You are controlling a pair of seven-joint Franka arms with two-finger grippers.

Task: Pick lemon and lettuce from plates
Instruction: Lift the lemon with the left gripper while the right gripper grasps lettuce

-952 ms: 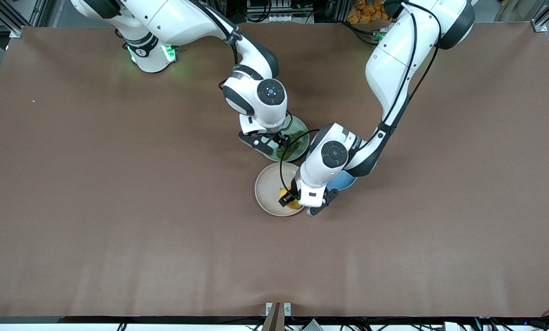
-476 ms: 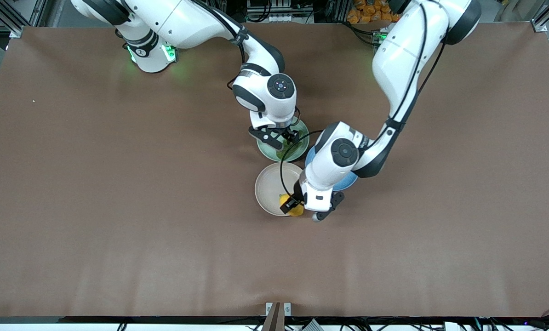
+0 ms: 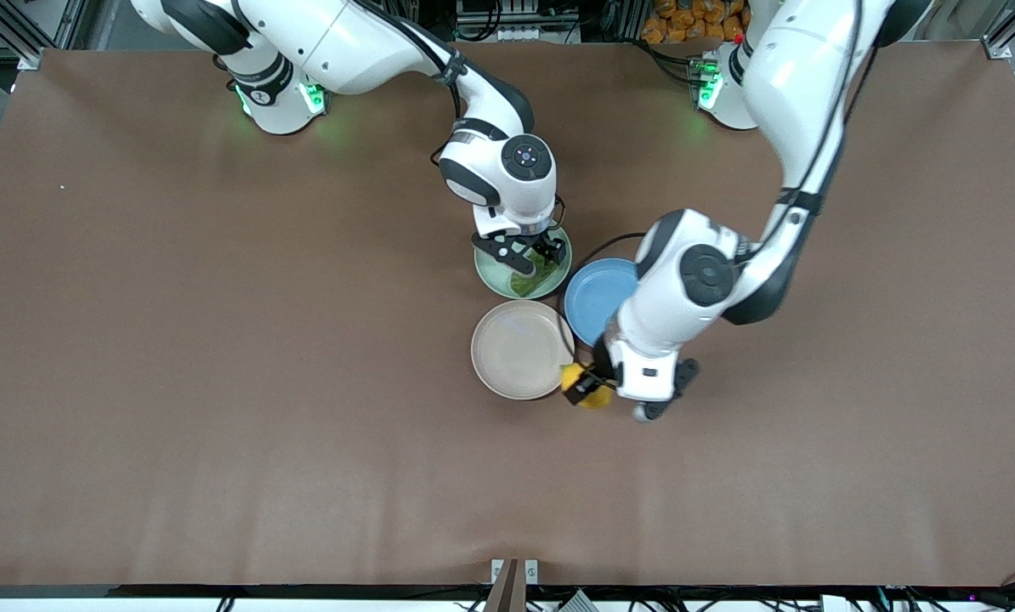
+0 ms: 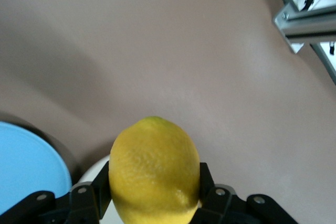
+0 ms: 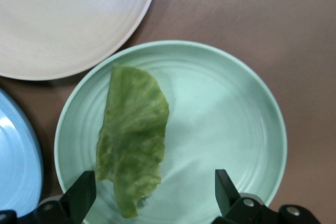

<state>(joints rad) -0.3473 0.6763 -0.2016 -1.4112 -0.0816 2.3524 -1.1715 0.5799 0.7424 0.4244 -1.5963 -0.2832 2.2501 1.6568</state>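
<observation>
Your next move turns on the lettuce (image 5: pixel 132 137) and how it lies against the right gripper (image 5: pixel 153 195). The leaf is flat in the mint plate (image 3: pixel 492 270), and in the right wrist view its long axis runs roughly crosswise to the line between the two fingers, with its lower end reaching in between them but off toward one finger rather than centred. The jaws stand wide and empty, hovering low over that plate. Judging from this, you would shift toward the leaf's middle before descending, so the fingers close across its narrow width; a thin flat leaf may slip under the tips if you pinch only its edge.

The right arm is plainly the nearer one for this. Your left gripper (image 3: pixel 590 388) is occupied: its jaws are clamped on the lemon (image 4: pixel 154 170), carried in the air over bare desk (image 3: pixel 218 382) just beside the beige plate (image 3: pixel 520 348), which is now empty. The blue plate (image 3: pixel 597 293) plays no part.
</observation>
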